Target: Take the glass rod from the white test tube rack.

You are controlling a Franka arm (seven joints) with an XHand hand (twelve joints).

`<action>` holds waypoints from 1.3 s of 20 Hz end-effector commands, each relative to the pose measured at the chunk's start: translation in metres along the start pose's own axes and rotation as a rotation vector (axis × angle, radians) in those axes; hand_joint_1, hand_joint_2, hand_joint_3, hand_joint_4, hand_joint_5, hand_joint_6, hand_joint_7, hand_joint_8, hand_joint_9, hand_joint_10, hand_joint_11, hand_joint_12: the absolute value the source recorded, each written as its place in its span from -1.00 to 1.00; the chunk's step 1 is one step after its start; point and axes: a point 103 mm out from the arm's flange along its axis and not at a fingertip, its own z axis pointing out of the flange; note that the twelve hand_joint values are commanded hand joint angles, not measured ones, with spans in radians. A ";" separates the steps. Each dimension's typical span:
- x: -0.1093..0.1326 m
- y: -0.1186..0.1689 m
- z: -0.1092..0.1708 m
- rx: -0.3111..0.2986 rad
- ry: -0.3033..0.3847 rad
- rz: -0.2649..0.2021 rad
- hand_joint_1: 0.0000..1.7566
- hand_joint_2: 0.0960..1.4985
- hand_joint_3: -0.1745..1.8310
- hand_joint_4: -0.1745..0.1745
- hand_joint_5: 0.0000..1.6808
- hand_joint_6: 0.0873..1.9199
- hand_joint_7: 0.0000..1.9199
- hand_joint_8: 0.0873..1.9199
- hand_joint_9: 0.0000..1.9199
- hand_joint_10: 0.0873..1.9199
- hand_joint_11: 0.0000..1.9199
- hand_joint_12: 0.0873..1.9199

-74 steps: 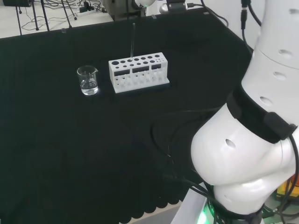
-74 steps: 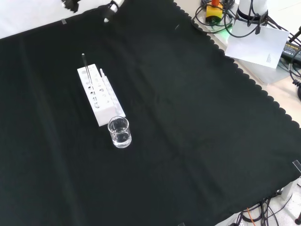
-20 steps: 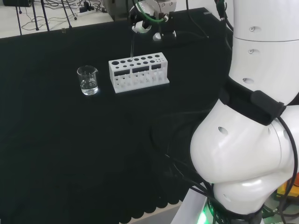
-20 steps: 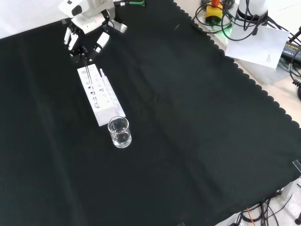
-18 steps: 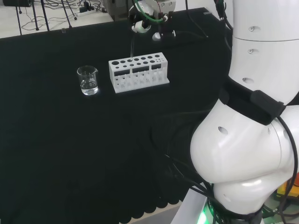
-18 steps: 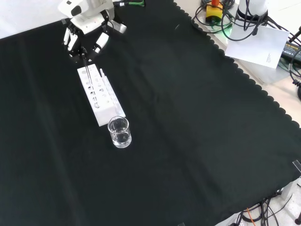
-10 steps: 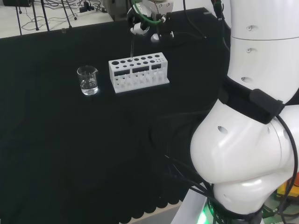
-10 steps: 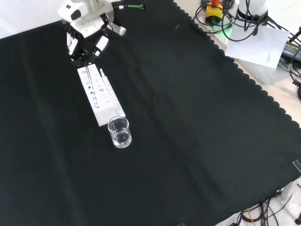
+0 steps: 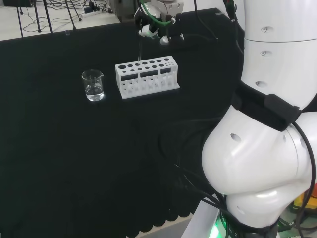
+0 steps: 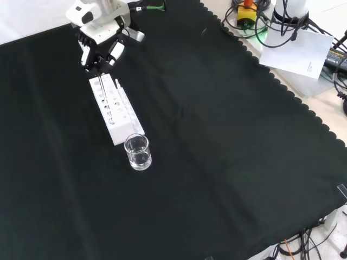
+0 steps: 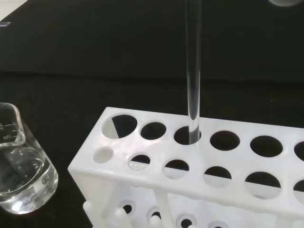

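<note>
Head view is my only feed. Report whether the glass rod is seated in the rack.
Observer: In the wrist view the glass rod stands upright, its lower end inside a hole of the white rack.
Operator: Name the hole.
Observer: It is in the row farther from the wrist camera, third hole from the end beside the beaker.
Operator: Check its neighbours.
Observer: In the wrist view the holes on either side of it hold nothing.
</note>
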 end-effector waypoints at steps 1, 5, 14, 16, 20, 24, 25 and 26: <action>0.005 0.000 -0.001 -0.093 -0.025 0.012 0.44 0.42 -0.88 -1.00 0.22 -0.24 0.28 -0.16 0.66 -0.44 0.68 -0.50; 0.016 -0.006 -0.014 -0.168 -0.060 -0.005 0.49 0.42 -0.99 -1.00 0.38 -0.57 0.34 -0.23 0.69 -0.39 0.71 -0.63; 0.030 -0.032 -0.066 -0.183 -0.065 0.005 0.49 0.41 -0.97 -1.00 0.41 -0.67 0.33 -0.21 0.75 -0.48 0.77 -0.72; 0.033 -0.039 -0.078 -0.161 -0.069 0.008 0.49 0.41 -0.97 -1.00 0.41 -0.67 0.33 -0.21 0.75 -0.48 0.77 -0.72; 0.041 -0.055 -0.101 -0.143 -0.087 0.007 0.49 0.39 -0.93 -1.00 0.40 -0.66 0.32 -0.19 0.76 -0.50 0.78 -0.73; 0.049 -0.068 -0.117 -0.136 -0.104 0.000 0.49 0.38 -0.92 -1.00 0.39 -0.65 0.31 -0.18 0.77 -0.51 0.78 -0.74; 0.052 -0.071 -0.120 -0.142 -0.106 -0.004 0.49 0.38 -0.91 -1.00 0.39 -0.65 0.31 -0.18 0.77 -0.51 0.78 -0.74; 0.055 -0.074 -0.122 -0.151 -0.107 -0.008 0.49 0.38 -0.91 -1.00 0.39 -0.65 0.31 -0.18 0.77 -0.51 0.78 -0.74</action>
